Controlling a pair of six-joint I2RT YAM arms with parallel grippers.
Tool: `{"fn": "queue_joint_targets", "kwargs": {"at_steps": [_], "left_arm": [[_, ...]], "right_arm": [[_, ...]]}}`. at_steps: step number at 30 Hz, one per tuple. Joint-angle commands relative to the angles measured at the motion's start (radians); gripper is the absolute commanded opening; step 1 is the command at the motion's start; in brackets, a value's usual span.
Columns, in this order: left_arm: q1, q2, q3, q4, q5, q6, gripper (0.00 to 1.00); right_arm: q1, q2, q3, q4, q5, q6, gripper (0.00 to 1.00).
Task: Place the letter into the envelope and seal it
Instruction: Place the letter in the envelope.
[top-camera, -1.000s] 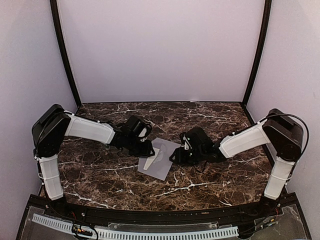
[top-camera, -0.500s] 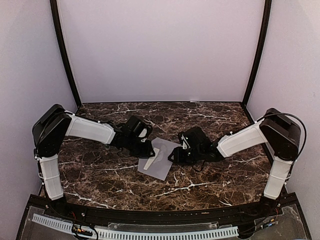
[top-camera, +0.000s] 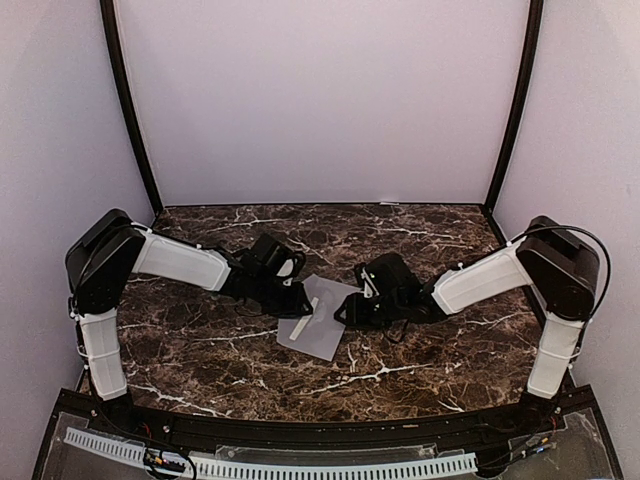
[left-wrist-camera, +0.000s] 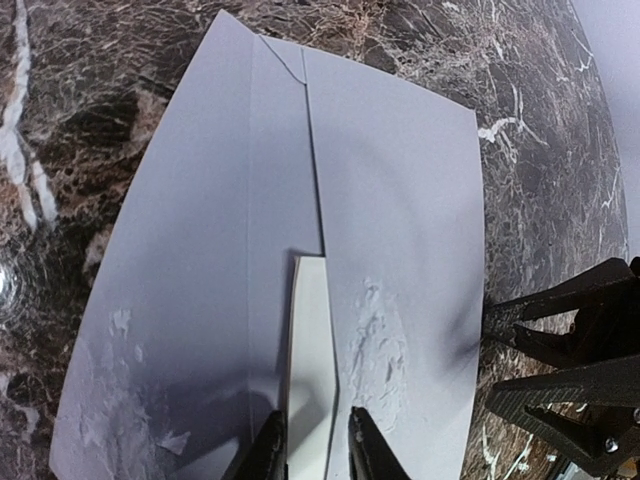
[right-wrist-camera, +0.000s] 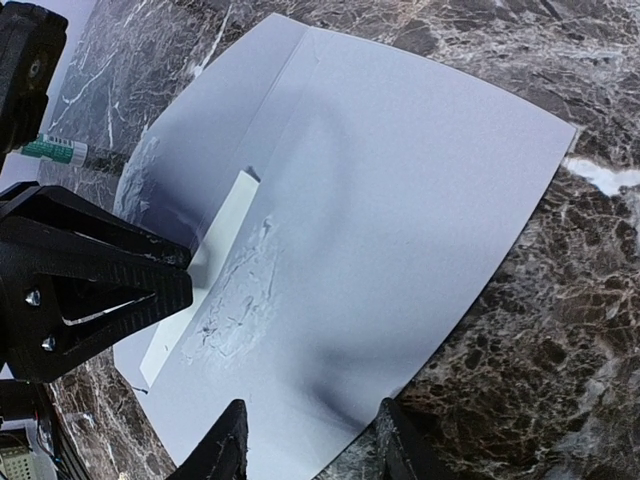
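The light-grey envelope lies flat at the table's middle, also in the left wrist view and the right wrist view. Only a narrow cream strip of the letter shows at the envelope's seam; the rest is hidden inside. The strip also shows in the top view and the right wrist view. My left gripper is narrowly open, one finger on each side of the strip. My right gripper is open over the envelope's right edge.
The dark marble table lies all round the envelope. The two grippers face each other across it, close together; the right gripper shows in the left wrist view. Lilac walls enclose the back and sides.
The visible cream part of the letter has shrunk from a broader wedge to a thin strip. The left gripper edged right and the right gripper edged left.
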Motion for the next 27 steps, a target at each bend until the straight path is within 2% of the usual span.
{"fn": "queue_joint_targets", "kwargs": {"at_steps": [1,15,22,27], "left_arm": [[-0.012,0.009,-0.022,0.008,0.028,-0.018,0.20],[-0.038,-0.002,-0.014,0.010,0.015,-0.034,0.21],[-0.038,-0.059,0.004,-0.085,-0.104,0.010,0.32],[-0.038,-0.083,0.000,-0.107,-0.111,0.018,0.40]], "right_arm": [[0.001,0.027,0.016,0.001,-0.007,0.002,0.41],[0.001,0.003,0.022,-0.024,0.015,-0.012,0.41],[-0.001,-0.066,0.025,-0.093,0.071,-0.037,0.44],[-0.001,-0.107,0.022,-0.122,0.076,-0.042,0.47]]}}
